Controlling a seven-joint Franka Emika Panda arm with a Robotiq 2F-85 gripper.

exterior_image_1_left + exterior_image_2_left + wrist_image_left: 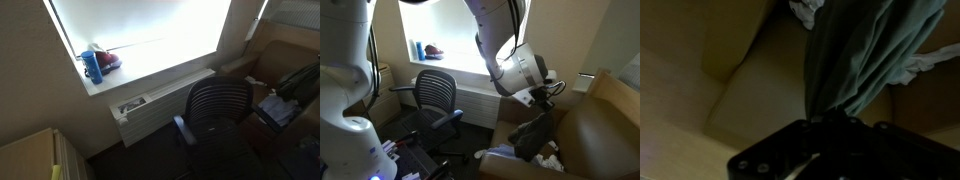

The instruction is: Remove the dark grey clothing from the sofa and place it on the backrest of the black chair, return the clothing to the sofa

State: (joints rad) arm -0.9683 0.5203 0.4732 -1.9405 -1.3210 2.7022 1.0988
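My gripper (542, 100) is shut on the dark grey clothing (534, 137), which hangs limp from the jaws just above the brown-tan sofa (605, 125). In the wrist view the fabric (855, 55) gathers into the jaws (830, 120) over the sofa's tan panels (750, 90). The black chair (436, 92) stands apart from it by the window, with a bare backrest. It also shows in an exterior view (217, 108), with the sofa (285, 55) beyond it.
Small white items (552, 160) lie on the sofa under the clothing, also in the wrist view (805, 10). A blue bottle (92, 66) and a red object (108, 60) stand on the windowsill. A radiator (160, 105) runs below the window. A white robot body (345, 90) fills the near side.
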